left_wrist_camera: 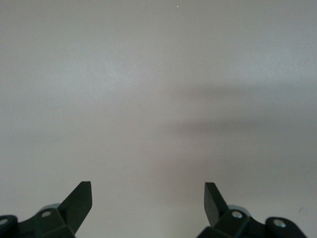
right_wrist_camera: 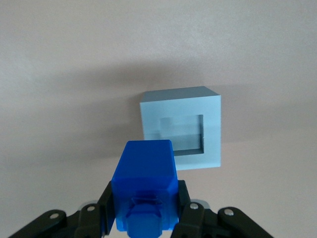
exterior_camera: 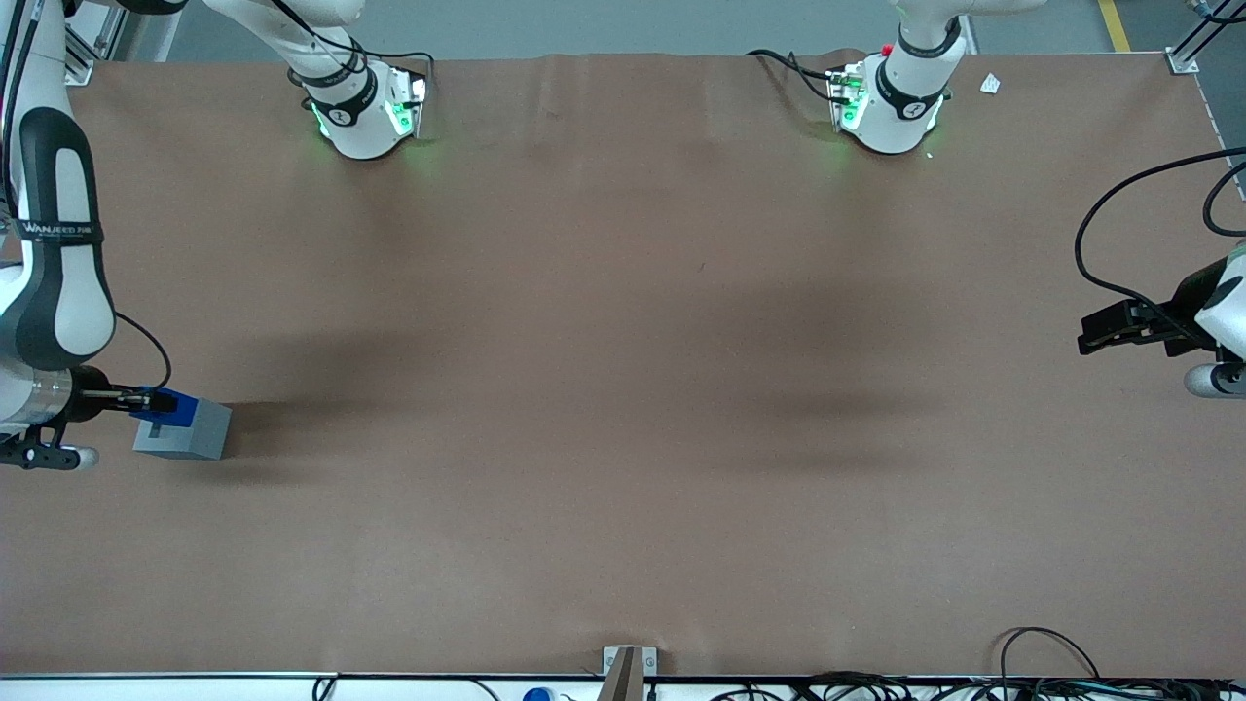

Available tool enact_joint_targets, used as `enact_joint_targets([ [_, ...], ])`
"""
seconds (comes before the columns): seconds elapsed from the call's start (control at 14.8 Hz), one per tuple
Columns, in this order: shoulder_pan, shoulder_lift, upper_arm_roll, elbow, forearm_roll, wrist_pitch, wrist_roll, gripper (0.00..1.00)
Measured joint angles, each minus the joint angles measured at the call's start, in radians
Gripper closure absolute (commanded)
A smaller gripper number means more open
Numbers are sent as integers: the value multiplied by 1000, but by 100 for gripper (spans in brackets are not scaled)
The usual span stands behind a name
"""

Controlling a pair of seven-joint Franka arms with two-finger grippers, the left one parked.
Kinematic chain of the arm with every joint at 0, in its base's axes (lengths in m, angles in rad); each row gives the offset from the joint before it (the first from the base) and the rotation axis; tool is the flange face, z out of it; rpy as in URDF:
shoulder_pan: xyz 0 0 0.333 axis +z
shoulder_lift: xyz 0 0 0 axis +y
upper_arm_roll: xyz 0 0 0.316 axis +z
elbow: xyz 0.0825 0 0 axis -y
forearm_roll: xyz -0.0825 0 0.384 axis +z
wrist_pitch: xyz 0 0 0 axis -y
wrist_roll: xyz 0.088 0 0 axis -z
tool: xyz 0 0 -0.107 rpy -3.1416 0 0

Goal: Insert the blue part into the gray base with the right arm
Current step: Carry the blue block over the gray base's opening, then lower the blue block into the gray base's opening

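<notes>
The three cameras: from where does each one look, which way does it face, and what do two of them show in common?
Front view: high, facing both arms, looking down on the brown table; the right arm shows.
Right wrist view: above the gripper, which grips the small bright blue plastic part, looking down at the light gray cube base.
Left wrist view: looks at bare table.
Front and right wrist views share the blue part and gray base.

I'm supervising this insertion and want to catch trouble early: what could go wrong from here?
The gripper holds the blue part above the gray base, seemingly not yet centred over the square hole; lowering now may catch the rim. The loose base could also slide on the table.
</notes>
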Motion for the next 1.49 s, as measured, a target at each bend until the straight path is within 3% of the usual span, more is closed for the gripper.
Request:
enact_joint_targets([
  [1.49,-45,82,0,74,0,7,-111,100],
])
